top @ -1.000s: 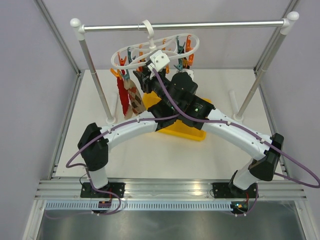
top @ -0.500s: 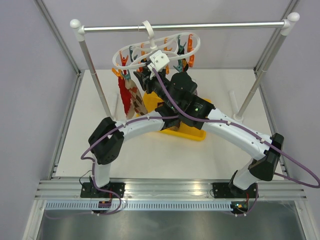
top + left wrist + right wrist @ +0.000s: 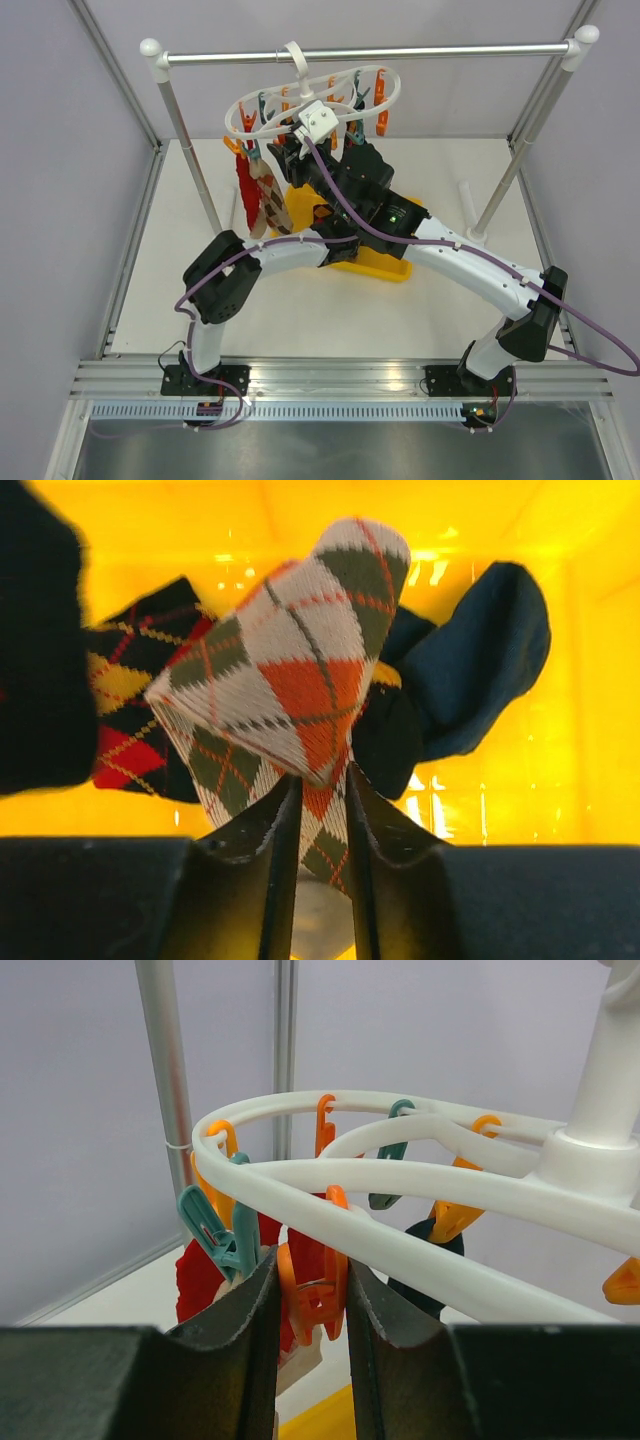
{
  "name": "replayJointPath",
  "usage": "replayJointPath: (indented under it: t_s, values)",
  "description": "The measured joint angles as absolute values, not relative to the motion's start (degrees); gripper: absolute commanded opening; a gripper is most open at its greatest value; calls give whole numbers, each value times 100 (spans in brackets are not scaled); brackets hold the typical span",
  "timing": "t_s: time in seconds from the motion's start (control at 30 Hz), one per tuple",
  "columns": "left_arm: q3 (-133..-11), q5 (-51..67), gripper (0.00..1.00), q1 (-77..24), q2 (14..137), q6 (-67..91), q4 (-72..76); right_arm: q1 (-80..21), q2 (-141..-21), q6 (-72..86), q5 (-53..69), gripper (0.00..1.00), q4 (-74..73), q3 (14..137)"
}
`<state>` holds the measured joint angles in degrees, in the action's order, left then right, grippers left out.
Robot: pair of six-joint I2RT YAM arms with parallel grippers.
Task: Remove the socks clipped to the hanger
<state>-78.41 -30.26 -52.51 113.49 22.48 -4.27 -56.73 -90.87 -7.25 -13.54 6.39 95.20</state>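
The white oval hanger [image 3: 246, 104] hangs by its hook from the silver rail. My right gripper [image 3: 312, 1265] is shut on one of its orange pegs [image 3: 318, 1300], under the inner ring [image 3: 420, 1175]. A red sock [image 3: 200, 1280] and a pale one hang just behind, next to a teal peg [image 3: 215, 1235]. From above, the clipped socks [image 3: 262, 195] dangle at the hanger's left side. My left gripper [image 3: 322, 780] is over the yellow bin [image 3: 150, 520]. Its jaws stand slightly apart, with a beige-and-orange argyle sock [image 3: 290, 670] lying loose between them.
A dark navy sock [image 3: 480, 650] and a dark argyle one [image 3: 135, 710] lie in the bin [image 3: 385, 265]. The rail [image 3: 370, 50] rests on slanted posts at the left [image 3: 195, 160] and right [image 3: 520, 150]. My right arm crosses above the left forearm.
The left jaws have parted slightly from fully shut, coming down over the bin. The left elbow has swung right and inward. The right gripper stays on its peg.
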Motion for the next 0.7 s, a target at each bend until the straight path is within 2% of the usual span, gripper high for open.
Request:
replayJointPath:
  t_s: [0.43,0.53,0.57,0.7]
  values:
    - [-7426,-2788,33,-5247,11461,2655,-589,-5673,-9087,-725,-1356,3,637,9520]
    - [-7255,-2783,43,-5247,11452,2674,-591,-5673,-9087,-725,-1356,3,637,9520]
    - [-7190,-2783,51,-5247,11428,2674,-587,-5673,-9087,-725,-1356,3,637,9520]
    - [-6862,-2777,63,-5245,11131,2689,-489,-5673,-9087,-727,-1356,3,635,9520]
